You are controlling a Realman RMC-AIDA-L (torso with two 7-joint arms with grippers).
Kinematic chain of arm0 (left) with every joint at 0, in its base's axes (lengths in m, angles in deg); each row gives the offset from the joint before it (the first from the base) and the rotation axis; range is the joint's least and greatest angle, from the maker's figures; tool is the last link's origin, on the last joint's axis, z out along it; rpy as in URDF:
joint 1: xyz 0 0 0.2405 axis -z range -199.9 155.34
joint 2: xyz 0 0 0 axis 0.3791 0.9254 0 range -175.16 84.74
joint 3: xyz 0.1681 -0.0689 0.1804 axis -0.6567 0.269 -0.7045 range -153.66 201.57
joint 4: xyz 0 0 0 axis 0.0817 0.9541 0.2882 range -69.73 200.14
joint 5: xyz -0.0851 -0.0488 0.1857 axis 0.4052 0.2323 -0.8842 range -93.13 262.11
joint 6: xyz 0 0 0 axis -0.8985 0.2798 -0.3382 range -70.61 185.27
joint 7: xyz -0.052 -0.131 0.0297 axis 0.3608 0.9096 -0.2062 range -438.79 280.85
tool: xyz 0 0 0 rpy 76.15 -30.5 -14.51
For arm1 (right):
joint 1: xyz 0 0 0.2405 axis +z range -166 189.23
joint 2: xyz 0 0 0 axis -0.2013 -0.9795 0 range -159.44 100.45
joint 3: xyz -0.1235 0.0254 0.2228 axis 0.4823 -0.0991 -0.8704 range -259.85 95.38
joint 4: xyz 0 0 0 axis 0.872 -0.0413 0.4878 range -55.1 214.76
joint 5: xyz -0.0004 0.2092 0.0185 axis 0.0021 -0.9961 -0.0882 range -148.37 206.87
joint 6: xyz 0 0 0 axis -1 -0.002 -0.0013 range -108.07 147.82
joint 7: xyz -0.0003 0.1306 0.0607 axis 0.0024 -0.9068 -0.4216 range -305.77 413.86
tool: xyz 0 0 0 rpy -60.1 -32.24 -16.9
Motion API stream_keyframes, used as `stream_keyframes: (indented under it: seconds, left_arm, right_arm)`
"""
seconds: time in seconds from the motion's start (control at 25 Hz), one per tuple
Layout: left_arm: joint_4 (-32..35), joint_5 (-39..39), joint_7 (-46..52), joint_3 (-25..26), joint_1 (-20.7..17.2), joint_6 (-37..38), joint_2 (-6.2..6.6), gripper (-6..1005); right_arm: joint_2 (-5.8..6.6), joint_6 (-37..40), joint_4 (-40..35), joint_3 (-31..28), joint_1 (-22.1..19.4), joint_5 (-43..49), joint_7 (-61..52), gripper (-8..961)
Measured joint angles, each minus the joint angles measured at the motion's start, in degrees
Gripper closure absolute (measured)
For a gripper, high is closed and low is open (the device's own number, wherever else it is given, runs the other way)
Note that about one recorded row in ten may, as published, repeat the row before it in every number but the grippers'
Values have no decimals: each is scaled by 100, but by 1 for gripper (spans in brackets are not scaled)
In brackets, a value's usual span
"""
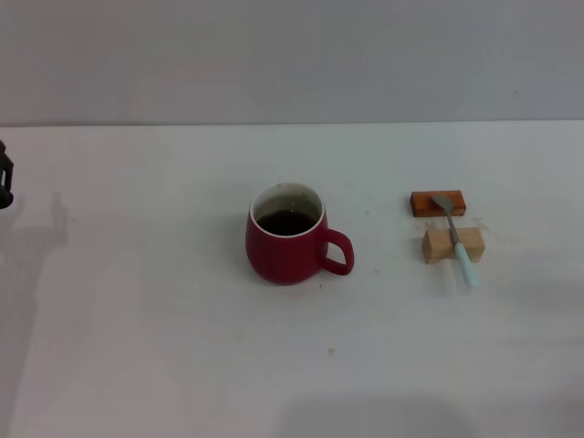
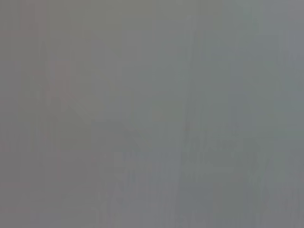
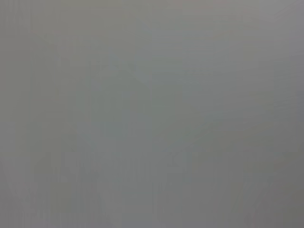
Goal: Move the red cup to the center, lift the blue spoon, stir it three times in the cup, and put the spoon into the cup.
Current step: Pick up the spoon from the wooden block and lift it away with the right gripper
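Observation:
The red cup (image 1: 286, 234) stands upright near the middle of the white table (image 1: 137, 319) in the head view, its loop handle pointing right and dark liquid inside. To its right lies the blue spoon (image 1: 459, 242), its silver bowl resting on a dark orange block (image 1: 438, 203) and its pale blue handle across a light wooden block (image 1: 453, 245). Only a dark sliver of my left gripper (image 1: 5, 178) shows at the far left edge, well away from the cup. My right gripper is out of view. Both wrist views show plain grey with nothing recognisable.
A grey wall (image 1: 292, 55) runs behind the table's far edge. The two small blocks under the spoon are the only other items on the table.

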Motion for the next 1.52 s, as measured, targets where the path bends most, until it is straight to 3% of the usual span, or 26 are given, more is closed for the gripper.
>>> stream_keyframes:
  seconds: [0.28, 0.44, 0.68, 1.16, 1.52]
  left_arm:
    - [35, 2, -207, 6, 128, -82, -5, 508]
    - [101, 8, -209, 7, 195, -90, 5, 284]
    - [241, 29, -209, 7, 264, -90, 3, 173]
    - [259, 33, -209, 7, 266, -89, 2, 173]
    - [258, 4, -209, 6, 301, -87, 2, 172]
  right_arm:
    - [26, -78, 1059, 216, -628, 5, 732, 159]
    - [27, -163, 1264, 418, -771, 7, 796, 159]
    - [-3, -253, 1580, 1158, -902, -26, 843, 160]
    - [-35, -318, 1874, 1748, -1200, -77, 858, 160]
    - [-45, -335, 1903, 2786, -1143, -974, 1139, 160]
